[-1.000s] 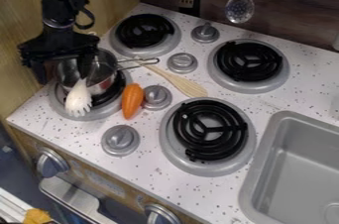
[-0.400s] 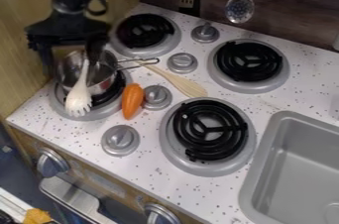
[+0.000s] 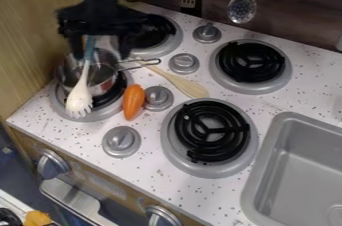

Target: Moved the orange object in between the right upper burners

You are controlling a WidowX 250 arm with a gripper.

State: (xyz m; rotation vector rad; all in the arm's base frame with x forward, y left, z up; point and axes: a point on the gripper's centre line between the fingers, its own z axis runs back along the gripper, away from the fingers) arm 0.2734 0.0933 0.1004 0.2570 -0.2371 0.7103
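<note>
Hanging at the upper left over the shiny metal pot (image 3: 103,81), the gripper (image 3: 100,52) has its two dark fingers spread, with nothing that I can see pinched between them. The bluish upper end of a pale, notched serving fork (image 3: 80,95) shows in that gap; its head leans over the pot's near side, tines down, and could be nudged by a careless descent.

The orange carrot (image 3: 133,101) lies below and to the right of the gripper in the view, between the left front burner and a round grey knob (image 3: 158,98). That diagonal offset is what the coming move has to close. Its long axis runs nearly toward the camera, blunt end away, tapered tip nearer and a touch left. The fingers should close across that length, one on each flank; its smooth, rounded, plastic-looking skin may roll if caught off centre.

Right of it, a wooden spatula (image 3: 190,87) with a flat, flared blade slants over the speckled white tabletop (image 3: 167,170). Beyond its handle stands another ridged grey knob (image 3: 184,63). The likely goal is the strip around there, between the black-coiled back left burner (image 3: 159,49) and the back right burner (image 3: 251,62). The carrot has yet to be placed there, so lift, carry and release remain.
</note>
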